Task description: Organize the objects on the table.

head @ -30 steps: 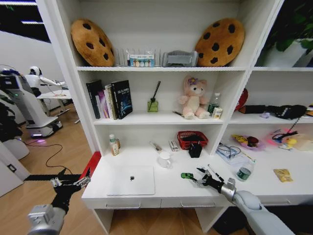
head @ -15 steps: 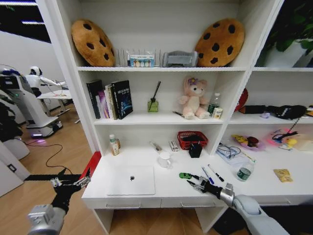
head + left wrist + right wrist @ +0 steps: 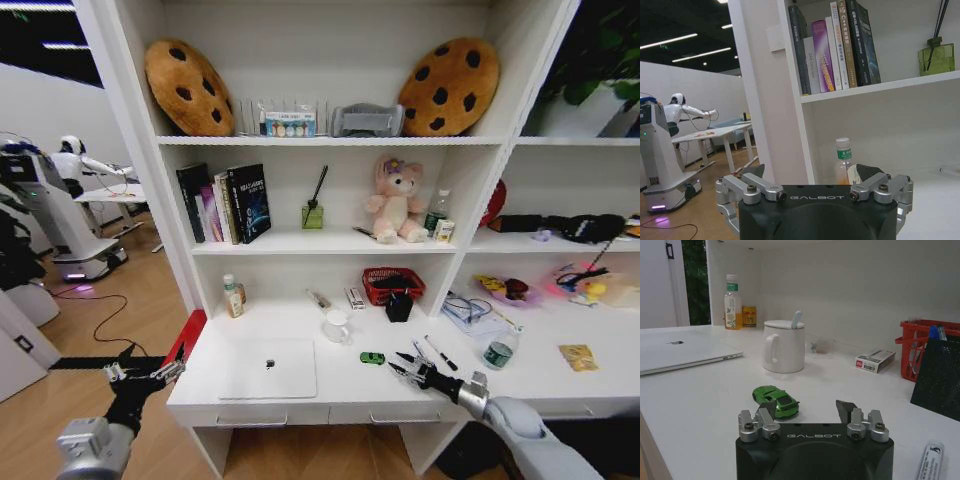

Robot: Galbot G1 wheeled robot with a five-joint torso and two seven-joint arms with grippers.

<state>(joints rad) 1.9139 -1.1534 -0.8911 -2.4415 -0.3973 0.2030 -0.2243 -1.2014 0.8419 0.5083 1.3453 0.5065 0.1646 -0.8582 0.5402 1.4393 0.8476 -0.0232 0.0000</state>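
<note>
Near the table's (image 3: 345,395) front edge, the released right gripper (image 3: 809,411) faces the green toy car (image 3: 776,400), just ahead, lying crosswise; left gripper (image 3: 140,378), also released, hangs off the table's left end.

Right gripper (image 3: 404,364) low, jaws spread, left gripper (image 3: 142,376) parked open

Just beside the right gripper (image 3: 808,416), a pen (image 3: 928,460) runs off the picture's edge, so its length is cut away. The black mesh holder (image 3: 939,377) farther behind it is also cropped and hides part of the red basket (image 3: 914,347). The label on the small box (image 3: 875,360) beyond the gripper looks too small to read.
</note>
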